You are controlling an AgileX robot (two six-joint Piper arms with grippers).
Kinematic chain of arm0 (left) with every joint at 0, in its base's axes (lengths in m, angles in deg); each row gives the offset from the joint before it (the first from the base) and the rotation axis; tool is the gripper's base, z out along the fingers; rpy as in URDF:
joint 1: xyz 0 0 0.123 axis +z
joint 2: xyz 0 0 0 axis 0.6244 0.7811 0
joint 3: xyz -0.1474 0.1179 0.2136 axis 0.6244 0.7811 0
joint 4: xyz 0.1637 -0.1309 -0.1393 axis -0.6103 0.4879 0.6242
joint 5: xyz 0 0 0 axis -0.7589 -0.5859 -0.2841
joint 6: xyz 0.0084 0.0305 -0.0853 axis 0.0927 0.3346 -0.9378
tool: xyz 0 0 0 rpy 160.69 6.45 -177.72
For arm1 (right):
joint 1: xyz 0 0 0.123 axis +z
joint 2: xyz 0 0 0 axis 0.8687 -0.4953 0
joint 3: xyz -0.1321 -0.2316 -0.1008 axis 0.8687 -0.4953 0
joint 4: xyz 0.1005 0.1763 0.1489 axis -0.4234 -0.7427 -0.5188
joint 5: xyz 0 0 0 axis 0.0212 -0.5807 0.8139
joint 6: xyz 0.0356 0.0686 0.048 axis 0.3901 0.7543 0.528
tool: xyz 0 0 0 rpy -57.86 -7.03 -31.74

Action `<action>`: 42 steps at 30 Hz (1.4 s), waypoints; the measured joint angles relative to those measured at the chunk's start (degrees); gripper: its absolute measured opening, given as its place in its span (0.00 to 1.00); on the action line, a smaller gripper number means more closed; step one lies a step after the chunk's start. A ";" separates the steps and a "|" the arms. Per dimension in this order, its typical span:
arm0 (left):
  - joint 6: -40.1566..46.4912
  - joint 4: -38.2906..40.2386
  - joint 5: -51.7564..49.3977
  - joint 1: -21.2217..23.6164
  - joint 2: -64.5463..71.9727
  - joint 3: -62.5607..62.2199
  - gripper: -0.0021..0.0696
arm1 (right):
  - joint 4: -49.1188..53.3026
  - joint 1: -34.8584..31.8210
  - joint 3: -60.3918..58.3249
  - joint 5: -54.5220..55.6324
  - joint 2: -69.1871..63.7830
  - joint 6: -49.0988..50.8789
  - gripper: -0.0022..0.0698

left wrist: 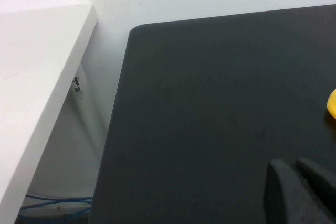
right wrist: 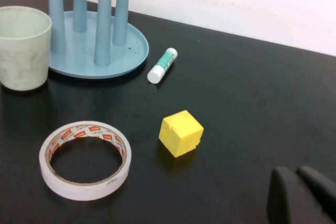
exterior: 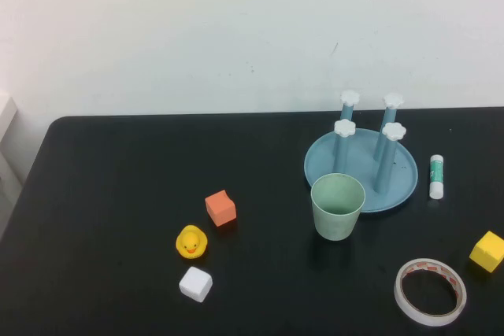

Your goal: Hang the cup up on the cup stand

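I see the black tabletop [exterior: 118, 194] filling the high view, its far edge against a white wall. Largest item on it: the round light-blue plastic cup stand [exterior: 361, 164], sitting toward the far right corner, its four upright blue pegs capped with white flower shapes. The pale mint-green plastic tumbler [exterior: 337, 206], the cup, stands upright and mouth-up just at the stand's near rim, on the tabletop; whether it touches the rim I cannot tell. It hangs on no peg. A ring of clear adhesive tape [exterior: 430, 291] with a printed core lies flat near the right near corner. A white-and-green glue stick [exterior: 436, 176] lies just beside the stand, toward the right edge. A yellow toy cube [exterior: 487, 251] sits by the right edge, between glue stick and tape. Toward the middle of the table, well apart from the stand: an orange toy cube [exterior: 220, 208], a yellow rubber duck [exterior: 191, 241] nearer me, and a white toy cube [exterior: 195, 283] nearest the near edge. Left gripper [left wrist: 299, 192]: only dark finger ends show in its wrist view, well short of the table's left far corner, beside a white shelf [left wrist: 37, 87]; I cannot tell their spacing. Right gripper [right wrist: 302, 195]: dark finger ends only, above the table's right side, near the yellow cube; spacing likewise cannot be told.
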 joint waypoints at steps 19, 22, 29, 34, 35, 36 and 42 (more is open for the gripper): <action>0.00 0.00 0.00 0.00 0.00 0.00 0.03 | 3.21 0.00 0.00 0.10 0.00 0.00 0.03; 0.00 0.00 0.00 0.00 0.00 0.00 0.03 | 3.21 0.00 0.00 0.10 0.00 0.00 0.03; 0.00 0.00 0.00 0.00 0.00 0.00 0.03 | 3.21 0.00 0.00 0.10 0.00 0.00 0.03; 0.00 0.00 0.00 0.00 0.00 0.00 0.03 | 3.52 0.00 0.00 0.10 0.00 0.00 0.03; 0.00 0.00 0.00 0.00 0.00 0.00 0.03 | 3.52 0.00 0.00 0.10 0.00 0.00 0.03; 0.00 0.00 0.00 0.00 0.00 0.00 0.03 | 3.52 0.00 0.00 0.10 0.00 0.00 0.03; 0.00 0.00 0.00 0.00 0.00 0.00 0.03 | 3.62 0.00 0.00 0.10 0.00 0.00 0.03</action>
